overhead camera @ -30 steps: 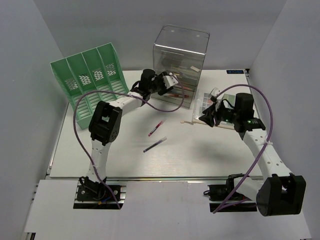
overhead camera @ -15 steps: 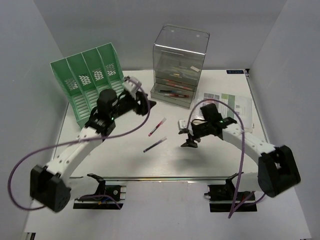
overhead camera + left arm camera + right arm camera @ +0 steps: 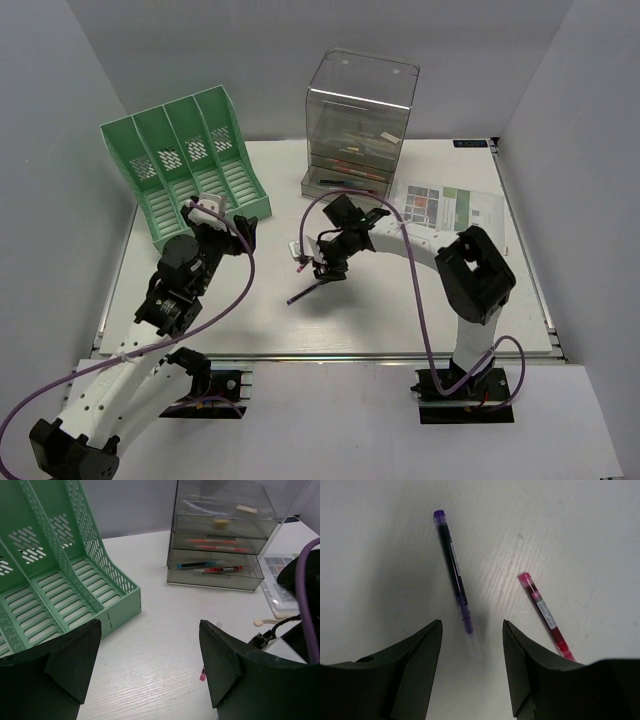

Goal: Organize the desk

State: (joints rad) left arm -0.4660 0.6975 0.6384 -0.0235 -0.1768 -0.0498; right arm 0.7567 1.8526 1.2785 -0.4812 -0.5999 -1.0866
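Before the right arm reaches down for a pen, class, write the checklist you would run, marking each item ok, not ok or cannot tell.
1. Right fingers open: ok, a wide gap.
2. Purple pen lined up: ok, its clear tip lies in that gap, flat on the desk.
3. Pink pen clear of the grasp: cannot tell, its lower end runs behind one finger in the wrist view.
4. Left fingers out of the way: ok, open, empty, over by the green file rack.
5. Drawer open in the clear drawer box: cannot tell.
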